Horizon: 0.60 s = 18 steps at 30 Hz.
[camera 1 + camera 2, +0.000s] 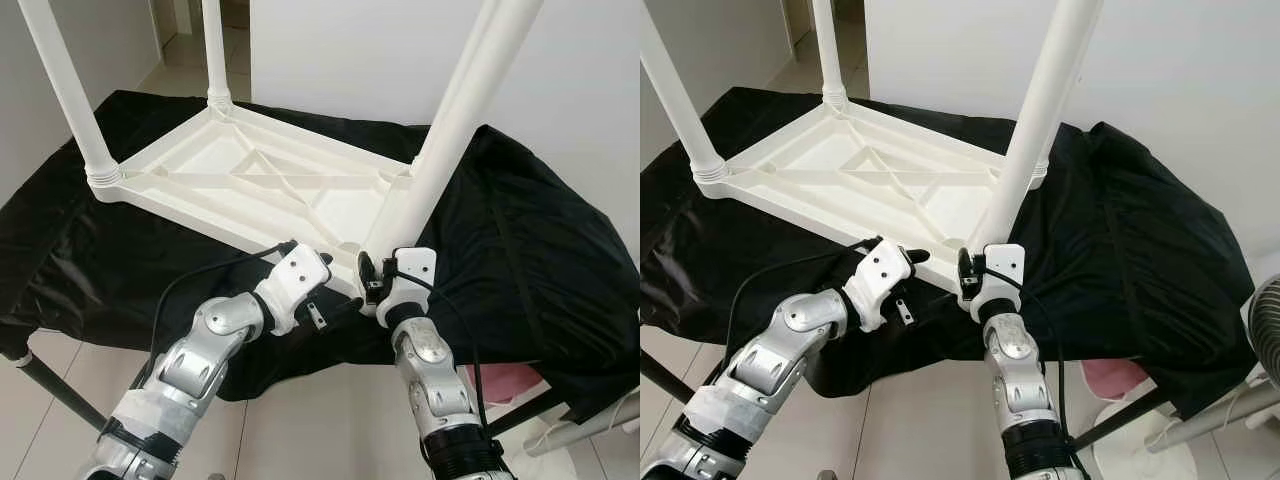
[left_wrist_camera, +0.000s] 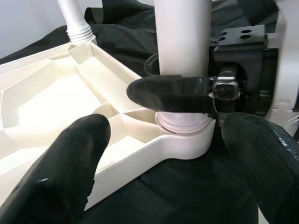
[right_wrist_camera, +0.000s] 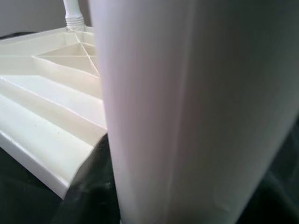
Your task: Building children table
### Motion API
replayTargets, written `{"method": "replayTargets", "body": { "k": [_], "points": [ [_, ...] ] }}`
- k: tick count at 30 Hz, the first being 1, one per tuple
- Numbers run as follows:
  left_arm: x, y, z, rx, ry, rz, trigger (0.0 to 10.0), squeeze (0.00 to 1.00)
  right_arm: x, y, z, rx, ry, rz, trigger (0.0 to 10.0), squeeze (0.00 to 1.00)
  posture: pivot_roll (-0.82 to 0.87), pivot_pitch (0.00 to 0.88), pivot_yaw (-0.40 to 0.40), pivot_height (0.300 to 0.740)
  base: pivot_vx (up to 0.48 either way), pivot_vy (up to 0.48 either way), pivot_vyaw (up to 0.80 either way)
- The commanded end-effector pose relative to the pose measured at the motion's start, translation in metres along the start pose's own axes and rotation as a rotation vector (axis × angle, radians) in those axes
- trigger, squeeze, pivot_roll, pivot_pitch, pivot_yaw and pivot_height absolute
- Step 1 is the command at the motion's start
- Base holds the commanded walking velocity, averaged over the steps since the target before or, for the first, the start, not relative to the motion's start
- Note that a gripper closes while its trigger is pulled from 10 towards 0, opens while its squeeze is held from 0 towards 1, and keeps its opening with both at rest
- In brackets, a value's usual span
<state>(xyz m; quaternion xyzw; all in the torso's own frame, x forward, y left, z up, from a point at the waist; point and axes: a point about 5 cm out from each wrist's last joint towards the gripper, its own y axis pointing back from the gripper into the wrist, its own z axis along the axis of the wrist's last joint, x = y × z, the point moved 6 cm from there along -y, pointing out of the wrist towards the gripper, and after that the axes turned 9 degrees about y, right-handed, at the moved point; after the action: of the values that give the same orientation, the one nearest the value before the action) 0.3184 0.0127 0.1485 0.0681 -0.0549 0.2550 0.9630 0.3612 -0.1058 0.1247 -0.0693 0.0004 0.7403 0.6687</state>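
Black cloth (image 1: 520, 240) covers the surface under an upturned white plastic table top (image 1: 250, 180). Right gripper (image 2: 180, 91) clamps the near white tubular leg (image 1: 450, 130) just above its corner socket; left gripper (image 2: 159, 168) hovers beside it, fingers spread.

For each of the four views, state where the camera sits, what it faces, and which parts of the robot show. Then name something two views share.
Left eye view: head, looking down at the upturned white tabletop; both arms show.
Right eye view: the same, shifted sideways.
Left wrist view: left wrist, past its own fingers toward the right gripper clamping the near leg.
Right wrist view: right wrist, against that leg.
Shared: the leg.
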Motion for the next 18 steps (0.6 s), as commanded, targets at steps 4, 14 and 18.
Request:
{"method": "replayTargets", "body": {
  "k": [4, 14, 18],
  "points": [
    [-0.002, 0.0, -0.003, 0.012, -0.014, -0.025, 10.0, 0.0, -0.009, 0.006, 0.001, -0.033, -0.013, 0.039, 10.0, 1.0, 0.0, 0.0, -0.068, 0.74, 0.0, 0.0, 0.0],
    [-0.002, -0.003, -0.001, 0.002, -0.018, -0.03, 10.0, 0.0, -0.016, 0.016, 0.005, -0.084, 0.021, 0.302, 10.0, 0.0, -0.02, 0.0, -0.055, 0.74, 0.0, 0.0, 0.0],
    [-0.003, -0.003, -0.001, 0.004, -0.022, -0.038, 10.0, 0.0, -0.021, 0.014, 0.004, -0.088, 0.068, 0.395, 10.0, 0.0, -0.03, 0.0, -0.049, 0.74, 0.0, 0.0, 0.0]
  ]
}}
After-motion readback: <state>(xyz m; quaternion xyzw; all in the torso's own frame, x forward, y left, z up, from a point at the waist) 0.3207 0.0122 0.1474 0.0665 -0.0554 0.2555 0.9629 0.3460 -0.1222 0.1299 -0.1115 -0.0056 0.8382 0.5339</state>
